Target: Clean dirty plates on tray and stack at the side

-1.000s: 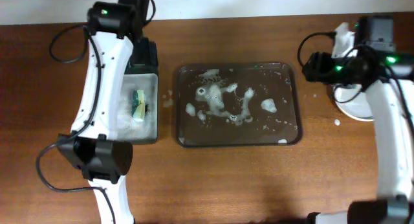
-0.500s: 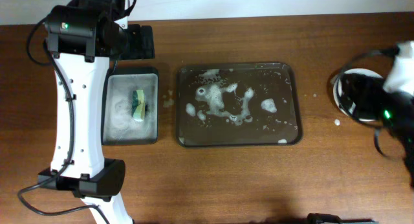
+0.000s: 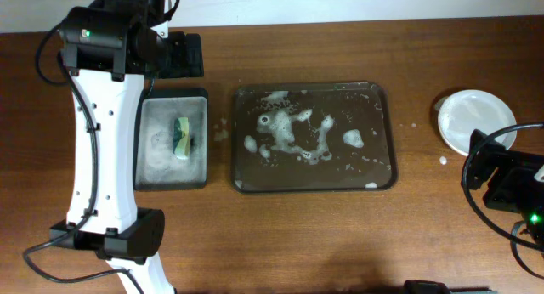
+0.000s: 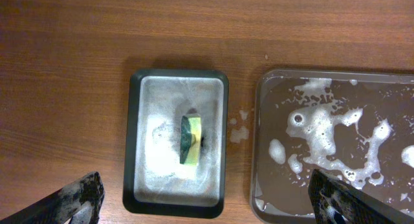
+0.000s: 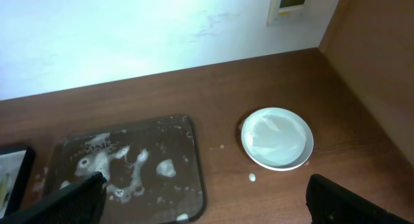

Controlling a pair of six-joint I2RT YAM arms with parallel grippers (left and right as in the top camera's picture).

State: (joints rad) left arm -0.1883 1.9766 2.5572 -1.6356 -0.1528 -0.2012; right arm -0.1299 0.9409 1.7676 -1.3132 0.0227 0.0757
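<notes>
White plates (image 3: 470, 120) sit stacked on the wood at the far right, also seen in the right wrist view as plates (image 5: 277, 138). The large dark tray (image 3: 382, 171) in the middle holds only foam and water; its left end shows as the tray (image 4: 256, 153) in the left wrist view. My right gripper (image 5: 210, 204) hangs open high above the table in front of the plates, with nothing in it. My left gripper (image 4: 210, 204) is open and high above the smaller tray, also with nothing in it.
A smaller dark tray (image 3: 202, 179) with soapy water and a green-yellow sponge (image 3: 182, 136) lies left of the big tray. Foam drops (image 3: 442, 161) dot the wood near the plates. A white wall (image 5: 129, 30) runs behind the table's far edge.
My right arm has pulled back from over the plates toward the front right, uncovering the stack, and its jaws have spread open. My left arm lifted and swung back earlier, then stayed still.
</notes>
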